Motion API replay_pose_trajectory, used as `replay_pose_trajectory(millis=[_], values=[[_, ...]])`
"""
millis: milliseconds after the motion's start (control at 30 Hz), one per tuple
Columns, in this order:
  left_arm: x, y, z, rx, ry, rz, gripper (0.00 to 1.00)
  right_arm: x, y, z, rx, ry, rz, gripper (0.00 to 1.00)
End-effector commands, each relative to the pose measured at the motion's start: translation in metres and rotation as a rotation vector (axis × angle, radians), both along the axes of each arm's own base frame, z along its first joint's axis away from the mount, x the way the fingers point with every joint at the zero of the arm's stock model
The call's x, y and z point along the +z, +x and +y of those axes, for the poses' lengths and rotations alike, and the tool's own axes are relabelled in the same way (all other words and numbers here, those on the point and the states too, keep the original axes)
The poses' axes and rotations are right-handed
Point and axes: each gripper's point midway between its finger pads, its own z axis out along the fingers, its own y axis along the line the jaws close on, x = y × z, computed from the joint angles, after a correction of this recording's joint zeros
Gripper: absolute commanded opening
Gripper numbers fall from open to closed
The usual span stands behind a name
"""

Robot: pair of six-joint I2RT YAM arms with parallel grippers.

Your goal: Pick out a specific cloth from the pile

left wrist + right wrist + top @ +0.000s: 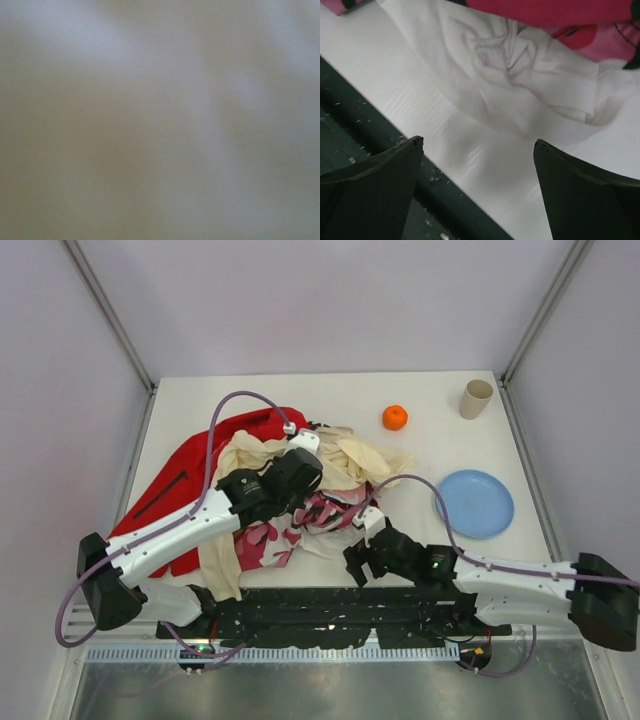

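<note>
White and bunched, the cloth [520, 65] lies just ahead of the right jaws, which stand wide apart and empty at the near edge of the pile [290, 480]; its far part is tucked under pink camouflage fabric [615, 42], so it is not yet lifted. The left jaws are closed on top of the pile among cream-yellow cloth [362, 455]; what they pinch I cannot tell, their camera giving only pale blur. Grasping and drawing out look left to do. Beyond the pile an orange [395, 417] and a cup [476, 398], to its right a blue plate [475, 503], rest on the pale surface [440, 440], boxed by plain grey walls [330, 300]
</note>
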Motion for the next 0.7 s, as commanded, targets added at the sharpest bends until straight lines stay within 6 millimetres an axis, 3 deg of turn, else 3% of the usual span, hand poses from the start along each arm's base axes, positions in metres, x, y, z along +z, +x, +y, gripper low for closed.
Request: replay_pose_trajectory(millis=[0, 33, 67, 100, 133, 167, 200, 233, 267, 333, 400, 467, 600, 633, 667], values=[[0.017, 0.004, 0.008, 0.057, -0.074, -0.031, 0.0, 0.024, 0.061, 0.037, -0.093, 0.029, -0.285, 0.95], [0.018, 0.002, 0.008, 0.056, -0.082, -0.027, 0.0, 0.013, 0.06, 0.035, -0.086, 0.012, -0.29, 0.95], [0.017, 0.001, 0.008, 0.055, -0.085, -0.023, 0.0, 0.016, 0.069, 0.04, -0.12, 0.048, -0.327, 0.95], [0.015, 0.001, 0.009, 0.059, -0.086, -0.016, 0.0, 0.001, 0.069, 0.035, -0.126, 0.013, -0.327, 0.95], [0.015, 0.0, 0.009, 0.058, -0.09, -0.013, 0.0, 0.004, 0.073, 0.038, -0.146, 0.033, -0.353, 0.95], [0.014, 0.0, 0.01, 0.061, -0.09, -0.01, 0.0, -0.011, 0.072, 0.03, -0.149, -0.008, -0.354, 0.95], [0.012, 0.0, 0.012, 0.068, -0.09, -0.005, 0.0, -0.006, 0.078, 0.031, -0.185, 0.018, -0.385, 0.96], [0.011, -0.001, 0.011, 0.068, -0.093, 0.0, 0.0, -0.018, 0.077, 0.025, -0.2, 0.004, -0.377, 1.0], [0.01, -0.001, 0.013, 0.071, -0.093, 0.004, 0.0, -0.014, 0.08, 0.025, -0.234, 0.028, -0.393, 0.95], [0.006, -0.002, 0.014, 0.077, -0.095, 0.016, 0.0, -0.014, 0.077, 0.025, -0.249, 0.063, -0.41, 0.77], [0.004, -0.002, 0.016, 0.088, -0.097, 0.021, 0.0, -0.004, 0.073, 0.024, -0.263, 0.082, -0.445, 0.27], [0.002, -0.001, 0.019, 0.103, -0.097, 0.027, 0.0, 0.02, 0.069, 0.027, -0.264, 0.108, -0.48, 0.06], [0.004, 0.002, 0.024, 0.125, -0.101, 0.013, 0.0, 0.103, 0.059, 0.044, -0.205, 0.299, -0.499, 0.05], [0.002, 0.004, 0.025, 0.131, -0.098, 0.012, 0.0, 0.142, 0.05, 0.05, -0.159, 0.413, -0.509, 0.05], [0.0, 0.006, 0.027, 0.138, -0.095, 0.012, 0.0, 0.168, 0.048, 0.05, -0.155, 0.482, -0.527, 0.05]])
